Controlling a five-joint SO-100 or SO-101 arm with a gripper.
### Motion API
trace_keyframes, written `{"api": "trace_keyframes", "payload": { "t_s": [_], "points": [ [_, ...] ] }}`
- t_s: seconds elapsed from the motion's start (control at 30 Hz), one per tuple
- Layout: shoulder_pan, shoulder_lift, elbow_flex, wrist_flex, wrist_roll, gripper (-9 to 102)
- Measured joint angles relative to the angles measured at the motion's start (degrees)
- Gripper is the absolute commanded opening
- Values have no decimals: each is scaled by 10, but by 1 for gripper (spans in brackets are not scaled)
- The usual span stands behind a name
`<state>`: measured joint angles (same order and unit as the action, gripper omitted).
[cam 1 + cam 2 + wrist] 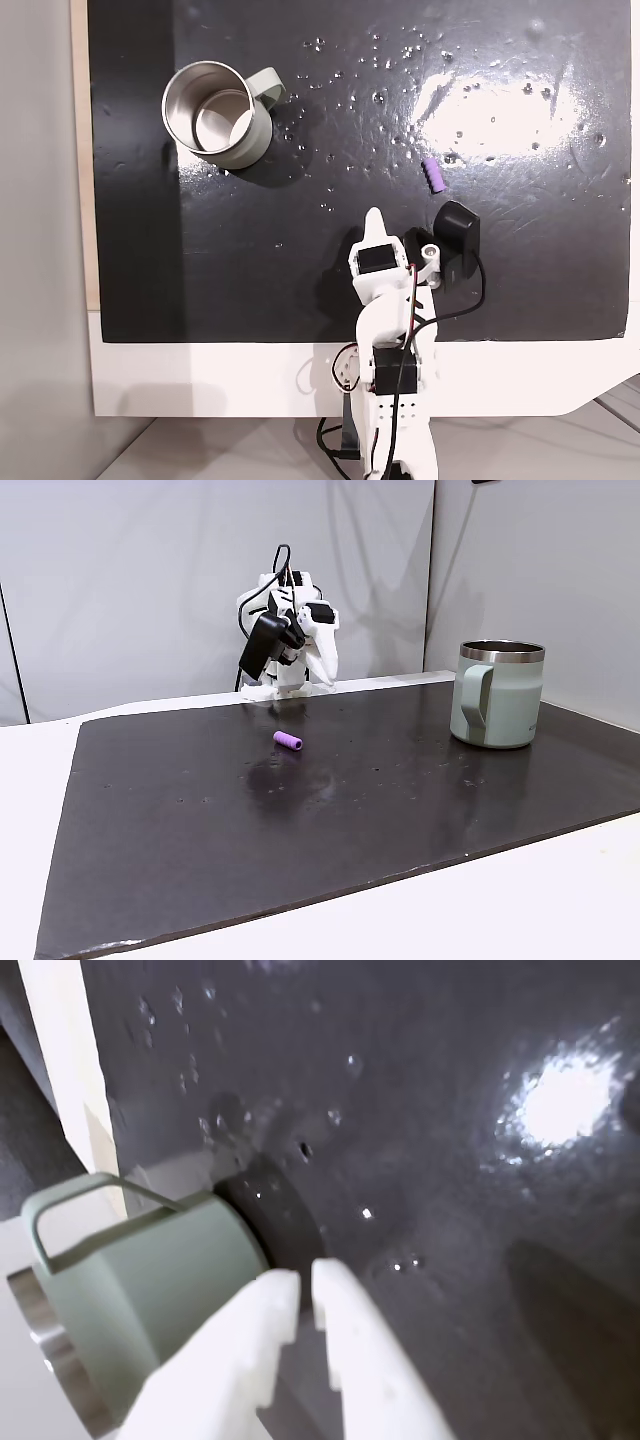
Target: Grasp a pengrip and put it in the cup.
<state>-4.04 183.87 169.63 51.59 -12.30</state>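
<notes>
Nothing done yet: gripper [305, 1282] nearly closed and empty, pengrip [434, 175] loose at its 1 o'clock, cup [218, 114] at 10 o'clock, grasp and drop pending.

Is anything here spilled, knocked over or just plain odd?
Nothing is spilled or tipped. The mug stands upright; the purple pengrip lies loose on the black mat, which is only dented, with small bumps catching glare.

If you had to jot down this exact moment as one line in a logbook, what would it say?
gripper: nearly shut, empty, folded near base | pengrip: lying on black mat, untouched | cup: upright, empty, apart from pengrip | stage: grasp not started
</notes>
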Motion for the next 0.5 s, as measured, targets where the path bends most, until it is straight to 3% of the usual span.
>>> {"api": "trace_keyframes", "payload": {
  "t_s": [0.27,0.5],
  "points": [
    [39,-219,-178,24,-78,0],
    [74,-328,-269,48,-212,0]
  ]
}}
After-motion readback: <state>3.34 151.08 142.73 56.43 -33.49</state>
